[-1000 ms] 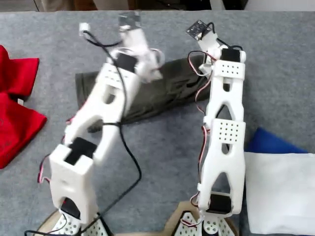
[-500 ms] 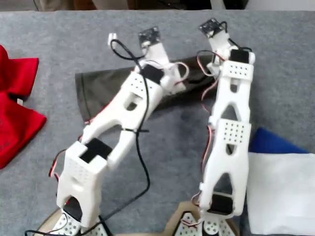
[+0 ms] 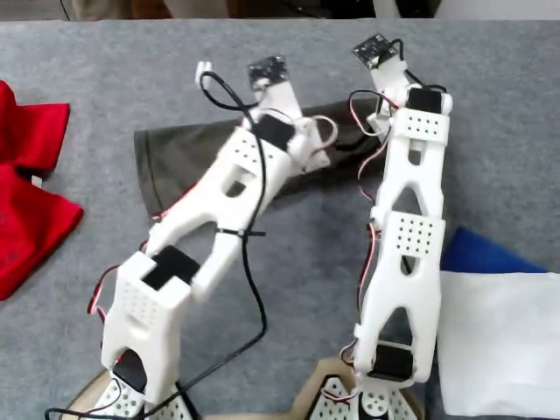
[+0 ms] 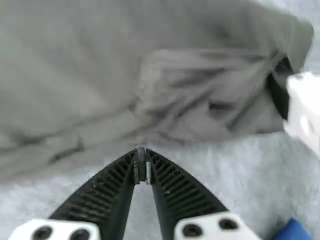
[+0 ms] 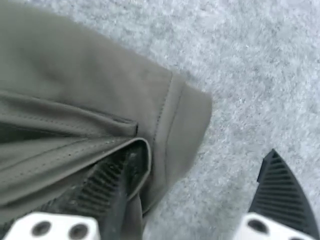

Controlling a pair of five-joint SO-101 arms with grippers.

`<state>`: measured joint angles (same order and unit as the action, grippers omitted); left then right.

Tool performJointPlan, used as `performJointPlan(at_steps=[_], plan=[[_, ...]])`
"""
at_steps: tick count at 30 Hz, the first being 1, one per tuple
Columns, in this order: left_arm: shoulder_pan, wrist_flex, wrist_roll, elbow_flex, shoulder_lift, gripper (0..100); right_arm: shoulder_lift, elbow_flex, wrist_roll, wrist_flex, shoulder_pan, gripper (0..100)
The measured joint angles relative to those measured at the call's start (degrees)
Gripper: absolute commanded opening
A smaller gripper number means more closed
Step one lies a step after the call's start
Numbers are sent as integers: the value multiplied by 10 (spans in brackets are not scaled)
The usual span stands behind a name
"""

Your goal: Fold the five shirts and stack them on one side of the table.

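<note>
Both white arms cover much of the olive shirt, a rumpled, smooth-woven band across the upper middle of the grey, felt-like counter. Red cloth is cut off at the left edge, and a flat white shirt lying over a blue one runs off the lower right. The left fingers, black and ribbed, are pressed together on nothing just beside the shirt's edge, while the right fingers stand apart, one tucked under the stitched hem fold and the other over bare counter.
</note>
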<state>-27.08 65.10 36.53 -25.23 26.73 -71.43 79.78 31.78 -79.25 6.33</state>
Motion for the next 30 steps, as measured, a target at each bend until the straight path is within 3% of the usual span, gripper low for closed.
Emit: performJointPlan(at_steps=[6, 15, 25, 30], plan=[[99, -39, -4, -4, 30, 21, 3, 119, 23, -128, -38, 368], [193, -70, -19, -33, 79, 21, 10, 130, 27, -207, -60, 368], [219, -90, -21, -54, 114, 22, 97, 123, 0, -222, -73, 366], [229, -90, -22, -66, 122, 22, 166, -5, 0, -222, -73, 258]])
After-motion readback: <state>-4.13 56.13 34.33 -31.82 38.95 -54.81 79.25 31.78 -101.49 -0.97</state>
